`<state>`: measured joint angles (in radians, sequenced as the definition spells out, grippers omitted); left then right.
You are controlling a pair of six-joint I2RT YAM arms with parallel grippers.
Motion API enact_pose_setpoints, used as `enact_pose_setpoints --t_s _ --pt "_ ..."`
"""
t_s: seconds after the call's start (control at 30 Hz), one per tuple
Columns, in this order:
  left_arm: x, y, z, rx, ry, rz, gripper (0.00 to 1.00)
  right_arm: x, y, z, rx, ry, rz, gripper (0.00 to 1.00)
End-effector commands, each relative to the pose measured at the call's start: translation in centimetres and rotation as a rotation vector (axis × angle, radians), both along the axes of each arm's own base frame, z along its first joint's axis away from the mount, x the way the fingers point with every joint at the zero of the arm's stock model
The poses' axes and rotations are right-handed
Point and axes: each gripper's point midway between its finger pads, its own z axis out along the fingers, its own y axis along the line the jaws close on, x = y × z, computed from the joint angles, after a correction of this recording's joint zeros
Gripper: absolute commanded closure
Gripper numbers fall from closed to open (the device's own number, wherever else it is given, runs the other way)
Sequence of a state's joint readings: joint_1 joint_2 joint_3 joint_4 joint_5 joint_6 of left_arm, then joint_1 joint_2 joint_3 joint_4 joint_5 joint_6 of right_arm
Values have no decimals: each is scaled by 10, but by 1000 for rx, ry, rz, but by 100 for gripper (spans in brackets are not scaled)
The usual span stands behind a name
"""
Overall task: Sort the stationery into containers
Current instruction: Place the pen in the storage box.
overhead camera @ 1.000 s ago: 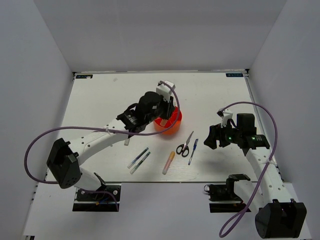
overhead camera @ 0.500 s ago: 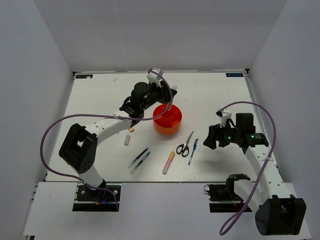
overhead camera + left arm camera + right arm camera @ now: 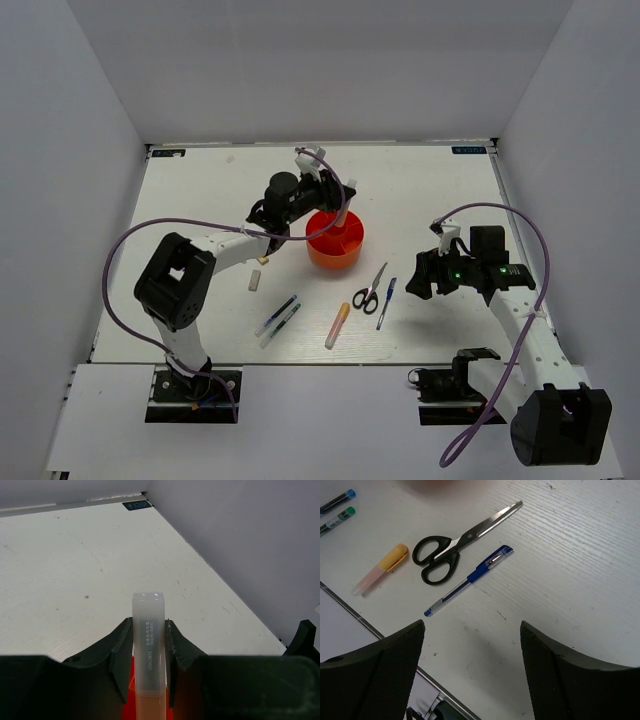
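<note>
White table [image 3: 430, 200] with a fine ridged grain, flecked with small dark specks and scuffs. Boxed in by plain pale grey walls [image 3: 320, 70] at the back and on both sides. At the far right corner, a small dark label [image 3: 470, 150] with pale writing, too small to read; at the far left corner, a second label [image 3: 168, 153], just as unreadable.

Near the middle of the table, the round orange-red tub [image 3: 336, 243], divided inside into compartments. Just over its far rim, the left gripper [image 3: 337, 203], closed tight on a highlighter [image 3: 148, 645] held upright, both fingers [image 3: 122, 655] pressed against the translucent barrel. Printed along that barrel, "deli", beside a line of tiny characters too fine to make out. Lower end over the tub; which compartment, impossible to tell.

In front of the tub and to its right, flat on the table: black-handled scissors [image 3: 455, 542], blades closed. Just beside them, not touching, a blue pen [image 3: 467, 580]. Further left, a second highlighter [image 3: 337, 325] with an orange cap. Left again, two thin pens [image 3: 277, 317] side by side, one capped blue, one green. Left of the tub, a beige eraser [image 3: 263, 261] and, nearer, a greyish eraser [image 3: 254, 282].

Right of the blue pen, hovering above the table, the right gripper [image 3: 471, 625], fingers spread wide with nothing between them
</note>
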<state>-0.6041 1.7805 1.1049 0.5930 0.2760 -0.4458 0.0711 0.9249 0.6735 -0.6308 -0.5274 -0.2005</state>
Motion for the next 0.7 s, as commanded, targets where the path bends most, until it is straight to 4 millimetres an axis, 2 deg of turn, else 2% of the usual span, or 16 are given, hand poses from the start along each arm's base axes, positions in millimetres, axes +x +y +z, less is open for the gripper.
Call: enact_pose_setpoints --t_s 0.0,0.2,0.4,0.53,0.63,0.67 --pt "-1 1 2 -18 -32 -16 100 6 3 13 14 -40 30 21" --pt "1 4 -21 26 -13 -6 100 5 4 13 18 -33 35 19" --pt "6 10 -27 38 -13 16 100 4 5 13 21 -33 41 19" --pt "3 12 -30 51 -17 12 100 5 5 13 23 -26 39 19" --pt "-3 18 -36 69 -14 12 100 4 4 12 21 -23 39 19" --pt "-6 19 -44 81 -2 9 99 4 5 12 22 -26 41 18"
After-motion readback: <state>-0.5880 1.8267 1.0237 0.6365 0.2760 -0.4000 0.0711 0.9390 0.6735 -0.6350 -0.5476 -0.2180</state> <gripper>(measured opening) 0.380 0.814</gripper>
